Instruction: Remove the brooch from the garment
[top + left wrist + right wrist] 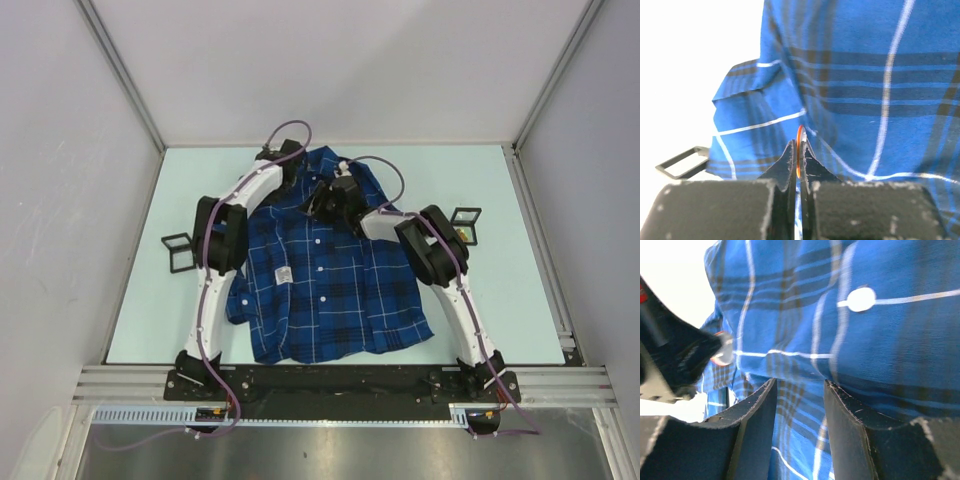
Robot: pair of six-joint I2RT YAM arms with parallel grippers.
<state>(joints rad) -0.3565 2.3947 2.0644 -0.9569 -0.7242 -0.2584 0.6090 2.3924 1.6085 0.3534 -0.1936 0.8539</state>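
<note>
Pale green table, grey enclosure walls

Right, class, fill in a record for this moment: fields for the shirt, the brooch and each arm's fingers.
Garment: dark blue plaid button-up shirt, spread on pale green table.
Brooch: small round orange-rimmed brooch, near the collar.
Left fingers: shut on the brooch.
Right fingers: apart, plaid cloth between them.

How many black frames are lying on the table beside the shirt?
2: one frame left of the shirt, one right of it, beside the right arm. The arms could hide others.
</note>
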